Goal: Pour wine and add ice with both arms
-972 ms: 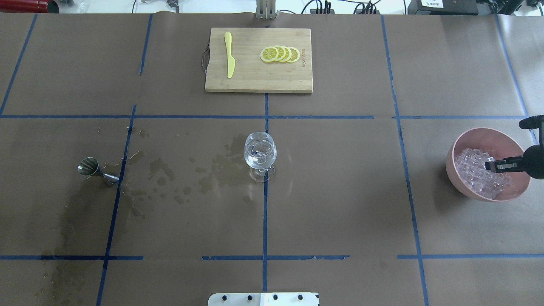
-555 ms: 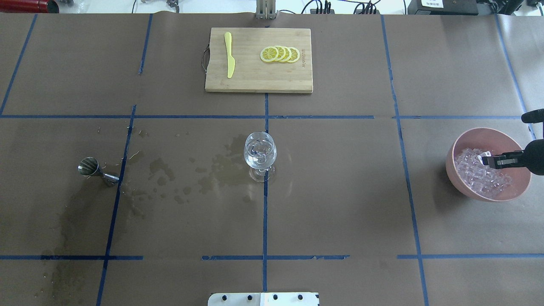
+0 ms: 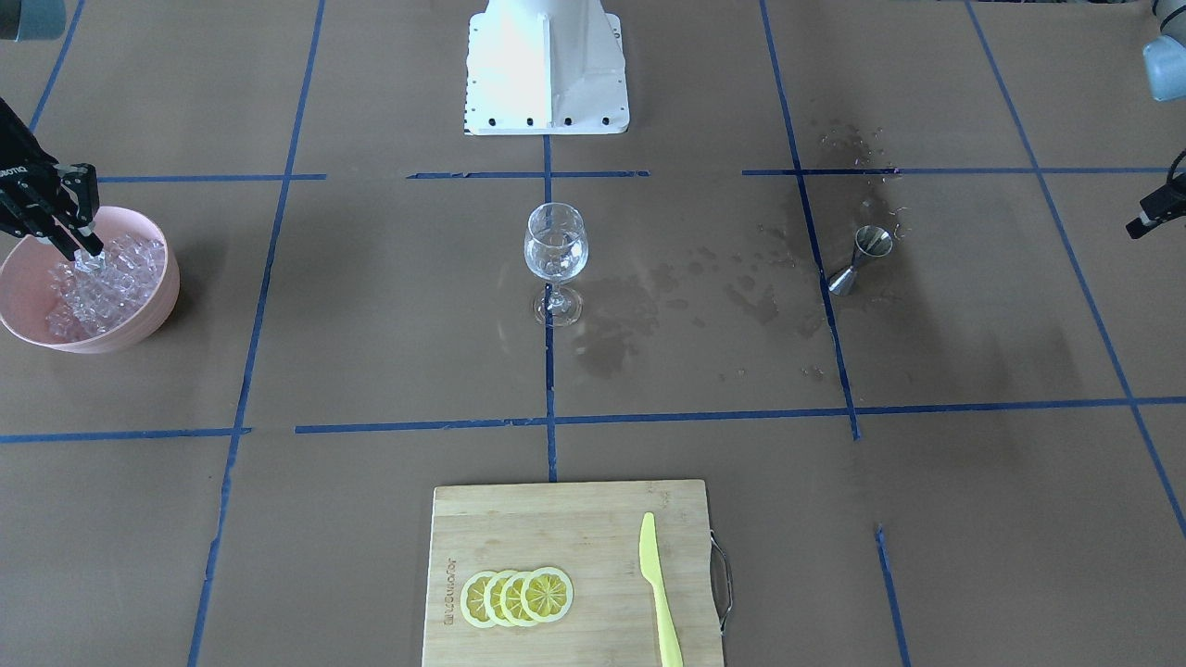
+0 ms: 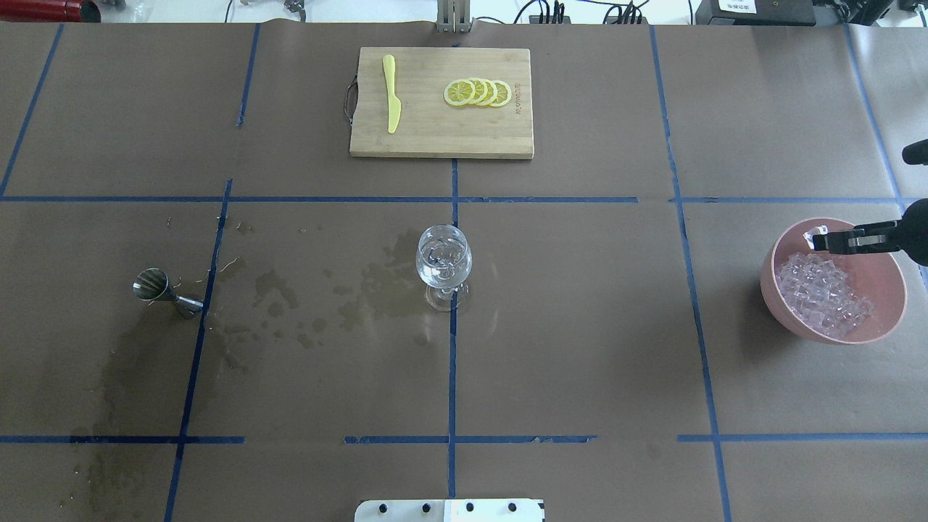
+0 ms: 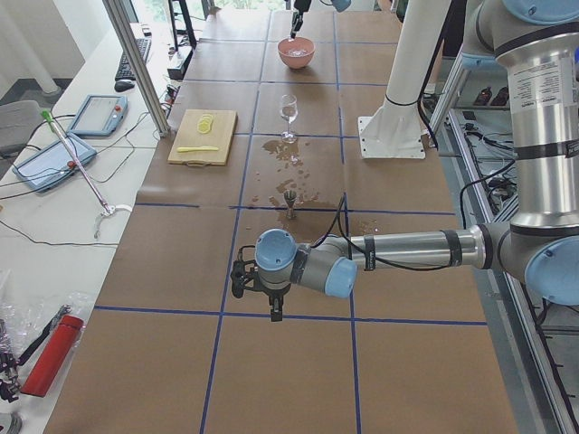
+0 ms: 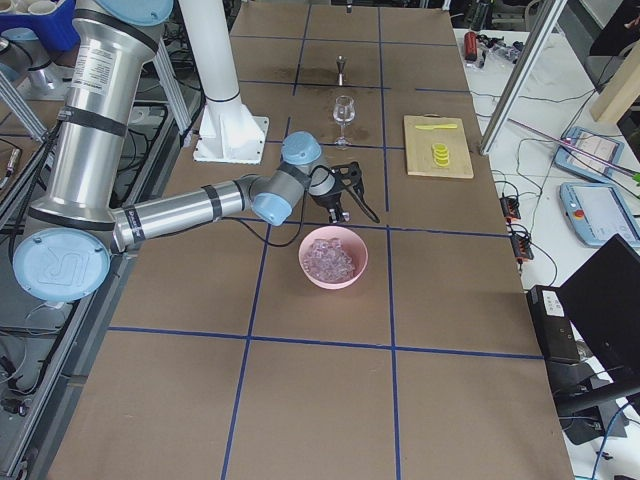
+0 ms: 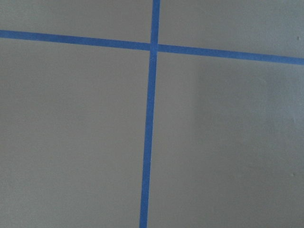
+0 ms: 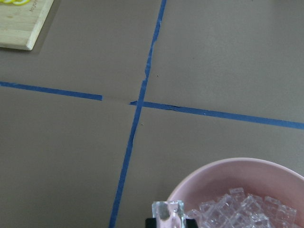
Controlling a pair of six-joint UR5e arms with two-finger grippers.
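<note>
My right gripper (image 4: 819, 240) is shut on one clear ice cube (image 4: 813, 235) and holds it above the far rim of the pink bowl (image 4: 768, 270). The cube also shows in the right wrist view (image 8: 167, 211). A heap of ice (image 4: 823, 293) fills the bowl. The wine glass (image 4: 444, 262) stands at the table's middle with clear liquid in it. My left gripper (image 5: 273, 312) hangs over bare paper far from the glass; only a black tip shows in the front-facing view (image 3: 1149, 215), and I cannot tell whether it is open.
A metal jigger (image 4: 156, 286) lies tilted left of the glass, among dark wet stains. A bamboo cutting board (image 4: 435, 134) at the far side holds lemon slices (image 4: 478, 92) and a yellow knife (image 4: 391, 94). The white pedestal base (image 3: 547, 65) is in front of the glass, at the near edge.
My right gripper has lifted out of the ice heap with a cube in its fingers and moved toward the bowl's far rim. The glass and jigger have not moved.
</note>
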